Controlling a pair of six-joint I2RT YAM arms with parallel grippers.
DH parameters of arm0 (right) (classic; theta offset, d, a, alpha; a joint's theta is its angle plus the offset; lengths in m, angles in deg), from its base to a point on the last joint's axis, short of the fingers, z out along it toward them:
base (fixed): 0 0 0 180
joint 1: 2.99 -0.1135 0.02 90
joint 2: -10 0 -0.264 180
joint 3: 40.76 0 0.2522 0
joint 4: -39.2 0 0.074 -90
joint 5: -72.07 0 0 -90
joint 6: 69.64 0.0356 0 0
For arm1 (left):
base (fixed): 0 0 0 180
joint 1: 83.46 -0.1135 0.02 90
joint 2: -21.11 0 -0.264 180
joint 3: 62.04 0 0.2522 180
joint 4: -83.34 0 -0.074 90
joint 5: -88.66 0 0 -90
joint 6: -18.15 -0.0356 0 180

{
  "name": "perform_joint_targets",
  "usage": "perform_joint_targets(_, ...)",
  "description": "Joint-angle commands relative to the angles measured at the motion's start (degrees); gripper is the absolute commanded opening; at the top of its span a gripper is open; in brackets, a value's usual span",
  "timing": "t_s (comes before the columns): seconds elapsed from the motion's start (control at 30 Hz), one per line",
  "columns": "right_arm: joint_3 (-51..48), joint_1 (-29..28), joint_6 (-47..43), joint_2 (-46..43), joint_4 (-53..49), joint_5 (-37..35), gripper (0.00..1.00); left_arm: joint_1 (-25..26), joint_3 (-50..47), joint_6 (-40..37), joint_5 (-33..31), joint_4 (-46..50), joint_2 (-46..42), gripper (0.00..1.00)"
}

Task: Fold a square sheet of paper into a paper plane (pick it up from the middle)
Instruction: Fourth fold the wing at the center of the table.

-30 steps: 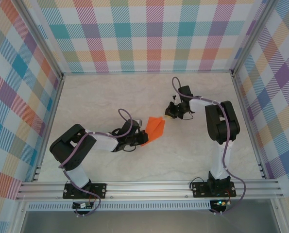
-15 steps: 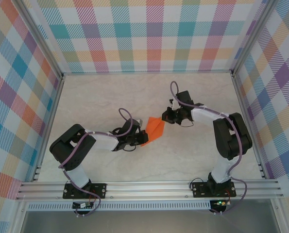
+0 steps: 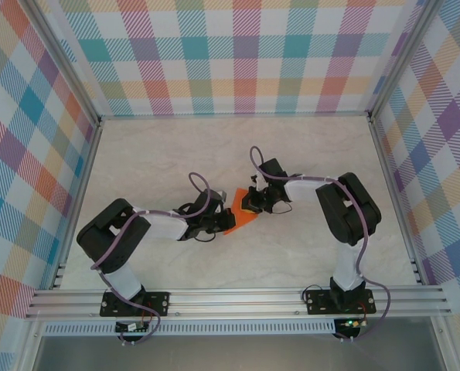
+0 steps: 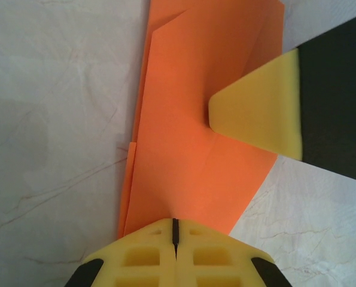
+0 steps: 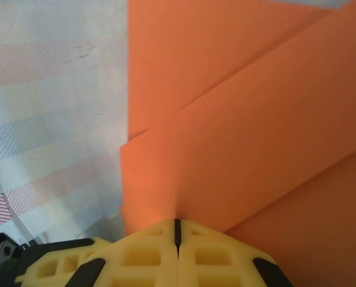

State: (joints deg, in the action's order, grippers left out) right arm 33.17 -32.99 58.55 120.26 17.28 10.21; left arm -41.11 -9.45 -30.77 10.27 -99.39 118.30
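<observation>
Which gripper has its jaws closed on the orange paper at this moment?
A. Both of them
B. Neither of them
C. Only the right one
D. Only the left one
D. In each wrist view the jaws meet with no gap, and the folded orange paper comes out from between them, but only at the left gripper; the right one presses on it from above.

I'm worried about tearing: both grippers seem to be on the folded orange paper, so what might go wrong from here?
1. The left gripper is shut on the orange paper and the right gripper presses on it from above; if they pull apart, it may tear or slip out.
2. Its layers splay at one edge in the left wrist view, so pressing might set a crooked crease.
</observation>
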Motion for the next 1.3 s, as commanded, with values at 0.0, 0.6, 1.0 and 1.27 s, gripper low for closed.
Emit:
perform_joint_targets(0.0, 1.9, 0.0, 0.7, 1.2, 0.2, -0.5, 0.03, 0.7, -1.0, -0.1, 1.7, 6.5, -2.0, 0.00)
perform_joint_targets(0.6, 2.9, 0.0, 0.9, 1.6, -3.2, -2.0, 0.03, -1.0, -0.9, 3.2, 4.1, 0.7, -8.4, 0.21)
perform_joint_targets(1.0, 4.7, 0.0, 3.8, 4.6, -7.8, -5.4, 0.02, -1.0, -2.6, 5.1, 5.2, 0.6, -3.4, 0.21)
perform_joint_targets(1.27, 4.7, 0.0, 4.0, 4.8, -8.1, -5.8, 0.02, -1.0, -3.7, 4.6, 3.2, 2.3, -3.0, 0.21)
